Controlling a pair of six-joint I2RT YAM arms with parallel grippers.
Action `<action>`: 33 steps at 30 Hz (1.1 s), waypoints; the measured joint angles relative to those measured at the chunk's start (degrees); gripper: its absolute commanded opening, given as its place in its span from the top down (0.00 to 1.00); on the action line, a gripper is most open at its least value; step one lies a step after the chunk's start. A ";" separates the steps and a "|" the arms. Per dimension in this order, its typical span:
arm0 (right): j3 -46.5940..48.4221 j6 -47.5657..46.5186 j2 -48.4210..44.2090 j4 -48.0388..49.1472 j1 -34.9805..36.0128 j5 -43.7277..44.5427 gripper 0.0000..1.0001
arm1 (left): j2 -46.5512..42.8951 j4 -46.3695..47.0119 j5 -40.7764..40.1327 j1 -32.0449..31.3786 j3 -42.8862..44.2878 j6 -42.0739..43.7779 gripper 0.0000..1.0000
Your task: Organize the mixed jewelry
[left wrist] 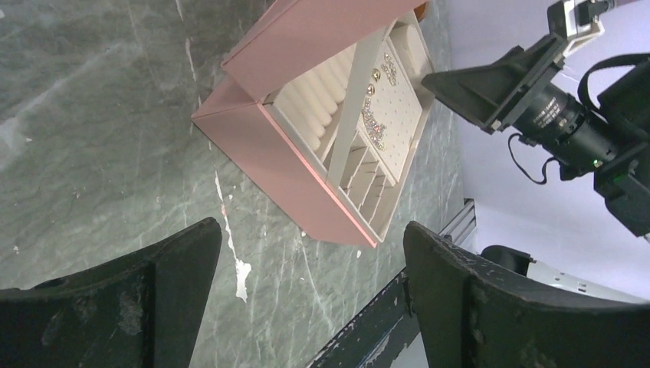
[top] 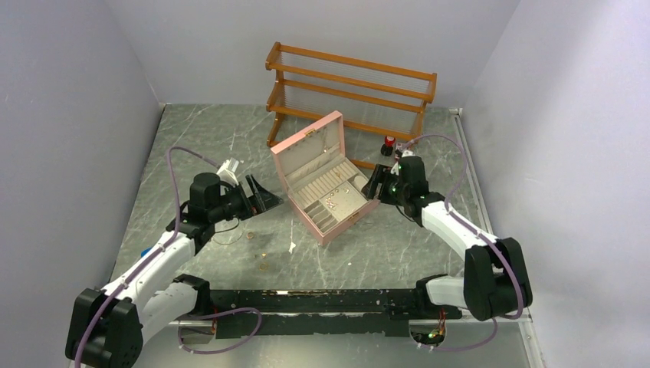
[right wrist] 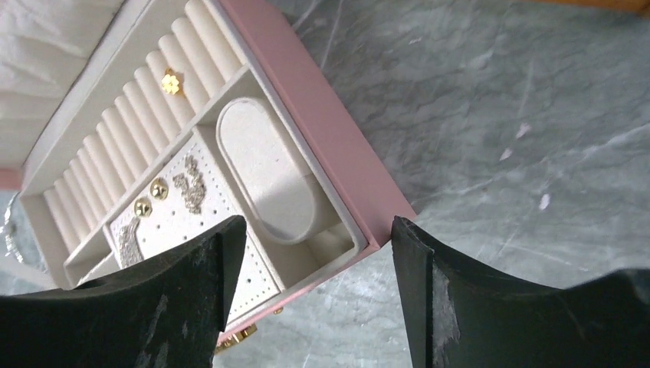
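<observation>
Bench point(top: 368, 253): grey marble-look top, flat, scuffed. Wooden rack point(top: 349, 88), two slatted tiers, orange-brown, stands at the far edge. Pink box point(top: 306, 149) sits mid-bench, lid up, smooth pink shell, cream padded inside: ribbed ring rolls, oval tray, dotted panel, small slots. Right wrist view shows the shell wall point(right wrist: 322, 115).

Left gripper point(top: 264, 198), black, matte, wedge-shaped fingers, is left of the box, jaws spread wide, nothing between them; its wrist view point(left wrist: 313, 238) looks at the box's corner. Right gripper point(top: 375, 184) is just beside the box's right side, jaws also wide apart, empty, framing the box's corner point(right wrist: 318, 230).

Two small red-and-black bottles point(top: 389, 144) stand in front of the rack's right end. Blue object point(top: 144, 251) by the left edge, mostly hidden by the arm. White scrap point(top: 292, 247) toward the near edge.

Jewelry: thin chain point(top: 228, 234) looped on the bench under the left arm; tiny gold rings point(top: 263, 255) just beside it toward the near edge; earrings point(right wrist: 159, 188), gold studs and sparkly bits, on the box's dotted panel, one gold clover on the rolls.
</observation>
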 measured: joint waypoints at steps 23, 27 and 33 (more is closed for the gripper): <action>-5.31 8.96 -12.92 -5.14 2.12 -1.86 0.27 | -3.04 -26.67 -18.84 -0.20 7.63 3.67 0.25; -1.16 8.96 -15.34 -8.46 4.24 5.25 0.33 | -2.93 -33.53 -24.11 -0.20 10.05 5.27 0.40; 3.56 9.35 -15.67 -11.32 14.62 14.78 0.35 | 2.03 -37.42 -25.59 -3.61 10.03 6.08 0.43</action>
